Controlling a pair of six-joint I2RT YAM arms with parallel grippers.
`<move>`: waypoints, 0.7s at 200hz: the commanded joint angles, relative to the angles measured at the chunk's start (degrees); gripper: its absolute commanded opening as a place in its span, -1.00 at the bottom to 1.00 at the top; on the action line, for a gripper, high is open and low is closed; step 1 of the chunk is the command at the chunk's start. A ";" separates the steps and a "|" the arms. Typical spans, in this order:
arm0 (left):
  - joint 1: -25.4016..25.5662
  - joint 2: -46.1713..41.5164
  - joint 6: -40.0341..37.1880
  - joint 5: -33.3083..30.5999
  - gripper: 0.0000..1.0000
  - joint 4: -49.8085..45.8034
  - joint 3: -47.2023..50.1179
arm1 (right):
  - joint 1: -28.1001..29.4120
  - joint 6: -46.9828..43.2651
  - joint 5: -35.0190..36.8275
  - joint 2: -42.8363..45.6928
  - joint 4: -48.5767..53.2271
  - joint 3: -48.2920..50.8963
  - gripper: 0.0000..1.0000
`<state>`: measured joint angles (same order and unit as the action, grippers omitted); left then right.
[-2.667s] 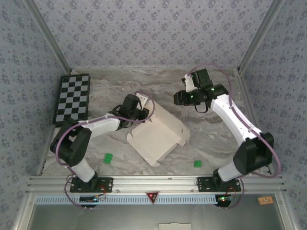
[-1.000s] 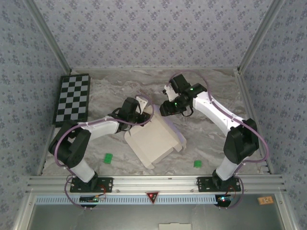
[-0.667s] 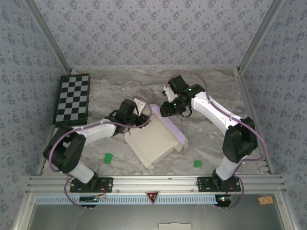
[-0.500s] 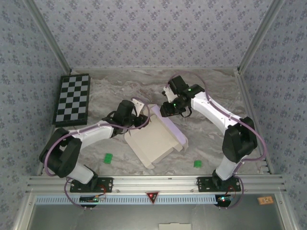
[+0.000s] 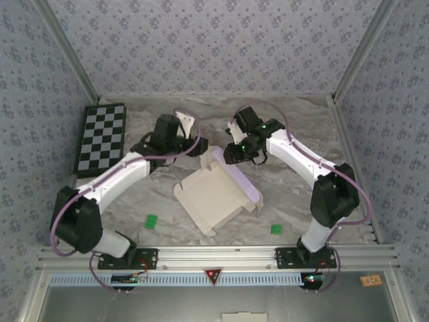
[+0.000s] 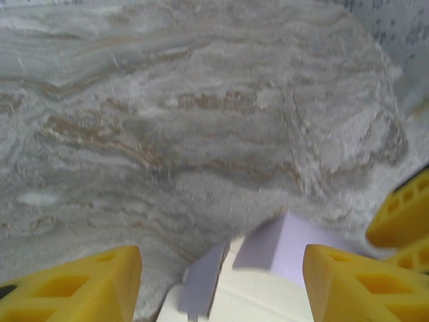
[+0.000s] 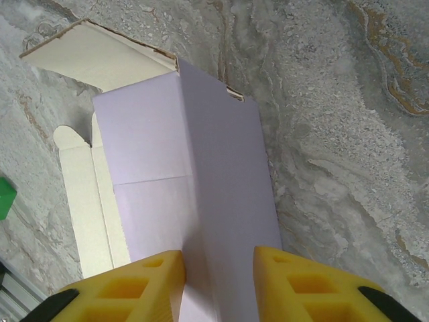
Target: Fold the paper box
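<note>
lavender wall-raising step: right gripper [image 7: 218, 258] hovers part open over the paper box [image 7: 188, 154] side; left gripper [image 6: 221, 261] gapes empty, should next tuck a flap.

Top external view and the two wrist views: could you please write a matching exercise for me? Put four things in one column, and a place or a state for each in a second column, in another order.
Things
1. paper box
2. checkerboard
3. left gripper
4. right gripper

Places or states
a. lies at the far left corner of the table
b. jaws wide apart, gripping nothing
c. part open over a lavender panel
d. partly folded, cream inside facing up, in the middle of the table

Right pairs: 1-d, 2-a, 3-b, 4-c
</note>
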<state>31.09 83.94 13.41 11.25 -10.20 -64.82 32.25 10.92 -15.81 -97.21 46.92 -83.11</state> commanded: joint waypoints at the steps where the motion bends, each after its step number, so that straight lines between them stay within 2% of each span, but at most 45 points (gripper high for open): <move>1: -0.65 5.37 0.76 4.82 0.32 -11.71 -6.83 | 0.71 -0.17 0.69 -1.88 1.33 1.55 -0.32; 61: -0.87 18.36 1.30 15.80 0.36 -20.44 -17.33 | 0.73 0.33 0.53 -2.42 0.95 1.63 -0.32; 88: -0.88 19.07 2.32 18.13 0.27 -21.16 -17.65 | 0.73 0.42 0.45 -2.79 0.72 1.53 -0.33; 140: -0.83 18.98 5.75 20.57 -0.02 -22.23 -17.30 | 0.71 0.67 0.34 -3.42 0.40 1.54 -0.33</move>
<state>29.93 102.87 17.21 28.21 -28.88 -81.21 32.51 10.96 -16.19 -97.95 45.60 -83.05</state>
